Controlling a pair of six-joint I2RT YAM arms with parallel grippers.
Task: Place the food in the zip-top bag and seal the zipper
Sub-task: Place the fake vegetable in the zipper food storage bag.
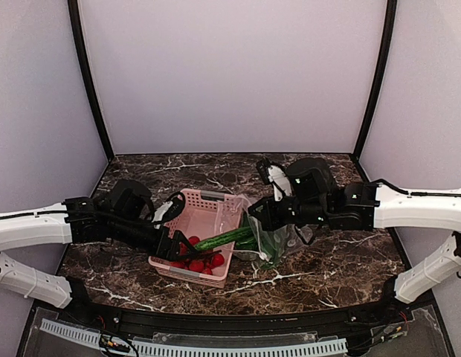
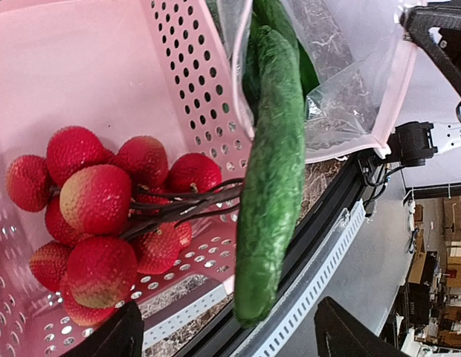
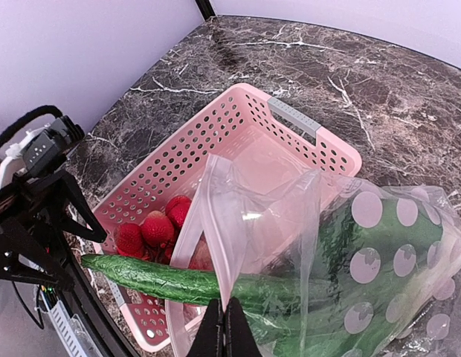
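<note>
**Toy cucumber [image 2: 271,171] halfway into zip-top bag [image 3: 379,245]**

The cucumber lies across the pink basket's [image 3: 290,119] rim, its far end inside the clear bag on the desk [image 1: 327,268]. The left tool [image 2: 230,338] has its fingers apart on either side of the near end. The right tool [image 3: 224,331] is clamped on the bag's mouth edge. Lychees [image 2: 104,216] sit in the basket.

White arms [image 1: 416,204], black left pincer [image 1: 171,248] and right pincer [image 3: 229,331].

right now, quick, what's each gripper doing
left gripper: open, holding nothing, its gap at the cucumber end
right gripper: shut on the bag mouth edge
</note>
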